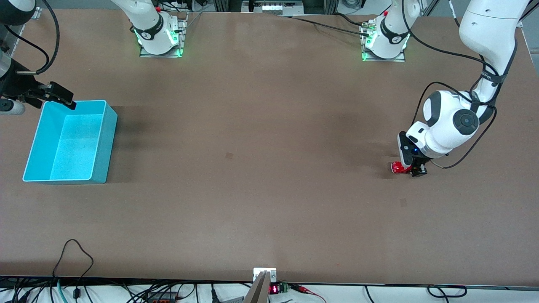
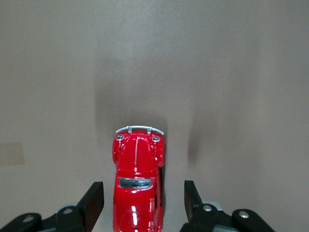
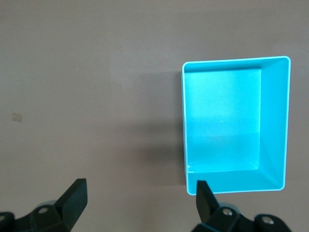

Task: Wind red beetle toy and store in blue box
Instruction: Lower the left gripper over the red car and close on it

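Note:
The red beetle toy [image 1: 396, 167] stands on the brown table toward the left arm's end. In the left wrist view the toy [image 2: 137, 164] lies lengthwise between the fingers. My left gripper [image 1: 414, 169] is down at the table, open, with its fingers on either side of the toy's rear and a gap on both sides [image 2: 145, 198]. The blue box [image 1: 103, 139] stands empty toward the right arm's end and also shows in the right wrist view [image 3: 273, 121]. My right gripper [image 1: 61, 96] hangs open and empty over the box's corner farthest from the camera [image 3: 140, 193].
The arm bases [image 1: 160, 38] [image 1: 385, 42] stand along the table's edge farthest from the camera. A small bracket [image 1: 264, 274] and loose cables [image 1: 76, 252] sit at the nearest edge. A wide stretch of table lies between toy and box.

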{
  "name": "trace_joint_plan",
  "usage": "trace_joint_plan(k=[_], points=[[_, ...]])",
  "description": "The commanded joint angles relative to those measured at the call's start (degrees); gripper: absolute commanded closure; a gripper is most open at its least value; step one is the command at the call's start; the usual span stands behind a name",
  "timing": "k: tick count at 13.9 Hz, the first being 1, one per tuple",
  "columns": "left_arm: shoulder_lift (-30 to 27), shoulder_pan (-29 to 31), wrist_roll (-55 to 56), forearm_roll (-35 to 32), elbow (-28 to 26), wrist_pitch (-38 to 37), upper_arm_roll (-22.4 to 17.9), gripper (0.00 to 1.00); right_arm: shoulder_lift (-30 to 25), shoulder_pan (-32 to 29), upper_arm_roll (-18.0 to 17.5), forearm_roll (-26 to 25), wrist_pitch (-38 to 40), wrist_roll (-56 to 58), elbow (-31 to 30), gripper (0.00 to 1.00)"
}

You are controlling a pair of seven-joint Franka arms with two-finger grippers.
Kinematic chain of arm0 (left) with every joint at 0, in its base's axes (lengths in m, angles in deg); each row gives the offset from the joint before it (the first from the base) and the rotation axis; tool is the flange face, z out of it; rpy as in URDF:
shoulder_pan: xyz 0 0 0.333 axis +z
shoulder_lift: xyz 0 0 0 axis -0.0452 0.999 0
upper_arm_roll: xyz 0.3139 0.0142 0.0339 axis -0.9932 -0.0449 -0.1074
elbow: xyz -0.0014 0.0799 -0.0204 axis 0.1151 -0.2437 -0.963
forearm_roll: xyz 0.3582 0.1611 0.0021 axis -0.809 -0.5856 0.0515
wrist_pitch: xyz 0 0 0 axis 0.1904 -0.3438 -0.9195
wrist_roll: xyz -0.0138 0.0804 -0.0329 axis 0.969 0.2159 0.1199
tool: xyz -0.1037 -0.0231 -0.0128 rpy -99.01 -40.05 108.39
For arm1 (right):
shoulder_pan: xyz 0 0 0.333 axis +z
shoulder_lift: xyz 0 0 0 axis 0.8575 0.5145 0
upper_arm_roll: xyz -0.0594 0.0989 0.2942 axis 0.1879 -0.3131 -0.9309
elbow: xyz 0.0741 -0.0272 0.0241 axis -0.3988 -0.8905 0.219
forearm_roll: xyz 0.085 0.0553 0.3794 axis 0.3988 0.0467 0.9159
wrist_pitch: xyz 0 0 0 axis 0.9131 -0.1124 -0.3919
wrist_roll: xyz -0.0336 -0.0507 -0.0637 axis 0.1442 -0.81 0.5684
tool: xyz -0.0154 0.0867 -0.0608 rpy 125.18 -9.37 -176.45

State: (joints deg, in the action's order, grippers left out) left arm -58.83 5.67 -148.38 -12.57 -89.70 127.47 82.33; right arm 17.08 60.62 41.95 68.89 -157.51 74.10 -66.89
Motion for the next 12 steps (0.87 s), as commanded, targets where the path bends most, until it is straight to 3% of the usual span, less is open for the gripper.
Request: trace_joint_plan(k=[1,4,6,12], points=[[1.44,1.14,-1.53,-1.27,0.61,1.75,0.3,0.28,-0.67,-0.35,-0.17,0.02,0.46,-0.17,-0.1,0.0],[1.45,1.05,-3.11,-1.27,0.88,1.75,0.3,0.59,-0.67,-0.35,-0.17,0.02,0.46,-0.08,-0.1,0.0],[1.45,0.62,-3.2,-1.27,0.88,1.75,0.39,0.73,-0.67,-0.35,-0.17,0.02,0.46,-0.17,-0.1,0.0],[1.45,0.52,-3.47,-1.27,0.88,1.67,0.3,0.79,-0.67,-0.35,-0.17,0.02,0.46,-0.17,-0.1,0.0]])
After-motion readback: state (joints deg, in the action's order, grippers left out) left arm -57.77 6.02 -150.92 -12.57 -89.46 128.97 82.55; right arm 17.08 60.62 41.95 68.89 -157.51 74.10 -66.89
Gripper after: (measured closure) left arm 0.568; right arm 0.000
